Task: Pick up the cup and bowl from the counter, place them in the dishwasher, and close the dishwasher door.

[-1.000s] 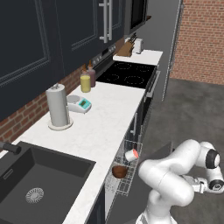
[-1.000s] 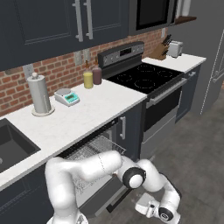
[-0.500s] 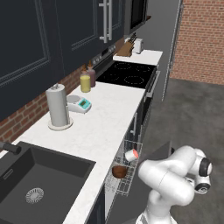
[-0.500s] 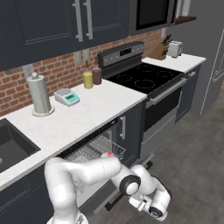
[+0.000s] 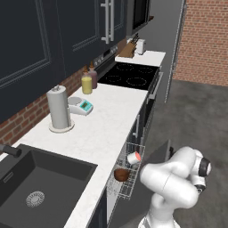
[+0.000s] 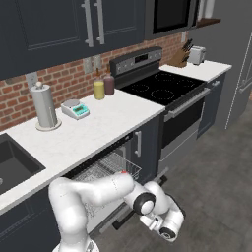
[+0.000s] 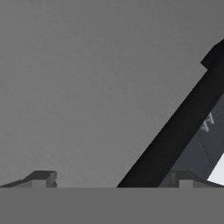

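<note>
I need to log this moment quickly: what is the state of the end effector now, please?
End effector: open and holding nothing, low beside the edge of the dishwasher door.

The cup (image 5: 133, 157), pale with a salmon-red end, lies tipped on its side in the pulled-out wire rack of the dishwasher (image 5: 126, 178), and the dark reddish-brown bowl (image 5: 120, 175) sits just beside it in the same rack, nearer the sink end. The rack juts out from under the front edge of the white speckled counter (image 5: 107, 124), which carries a black sink at its near end. The dishwasher door (image 5: 153, 156), a flat dark charcoal panel, hangs open below the rack.
</note>
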Available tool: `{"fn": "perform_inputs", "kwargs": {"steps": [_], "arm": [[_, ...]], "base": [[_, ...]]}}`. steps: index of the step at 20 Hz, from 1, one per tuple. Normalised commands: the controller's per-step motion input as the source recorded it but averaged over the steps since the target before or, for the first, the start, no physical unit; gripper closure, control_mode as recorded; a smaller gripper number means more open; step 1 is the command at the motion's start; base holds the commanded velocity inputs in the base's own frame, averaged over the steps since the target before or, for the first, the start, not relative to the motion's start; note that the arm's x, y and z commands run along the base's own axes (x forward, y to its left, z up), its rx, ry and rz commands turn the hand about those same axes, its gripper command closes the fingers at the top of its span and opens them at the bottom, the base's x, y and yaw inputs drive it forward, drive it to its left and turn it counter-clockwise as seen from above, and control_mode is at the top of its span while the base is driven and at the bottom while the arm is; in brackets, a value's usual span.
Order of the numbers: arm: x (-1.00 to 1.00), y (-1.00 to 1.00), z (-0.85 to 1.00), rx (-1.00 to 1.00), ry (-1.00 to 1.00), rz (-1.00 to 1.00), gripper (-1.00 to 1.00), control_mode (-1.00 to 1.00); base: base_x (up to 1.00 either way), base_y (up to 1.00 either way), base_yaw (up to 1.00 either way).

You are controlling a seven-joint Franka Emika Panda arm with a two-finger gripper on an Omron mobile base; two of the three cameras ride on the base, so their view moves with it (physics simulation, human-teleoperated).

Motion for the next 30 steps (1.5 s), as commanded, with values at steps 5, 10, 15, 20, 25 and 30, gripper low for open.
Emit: {"fn": "perform_inputs", "kwargs": {"steps": [5,10,15,20,25,30], "arm": [[0.34,1.00,0.14,0.01,-0.05,0.00,-1.00,-1.00],[0.38,1.00,0.29,0.00,-0.06,0.00,-1.00,-1.00],[0.33,1.00,0.38,0.00,-0.02,0.00,-1.00,-1.00],[0.36,1.00,0.32,0.00,0.00,-0.01,-1.00,-1.00],[0.39,1.00,0.19,0.00,0.00,-0.04,-1.00,-1.00],[0.39,1.00,0.05,0.00,0.01,-0.05,-1.00,-1.00]], "base": [[0.00,0.00,0.00],[0.00,0.00,0.00],[0.00,0.00,0.00],[0.00,0.00,0.00],[0.00,0.00,0.00],[0.00,0.00,0.00]]}}
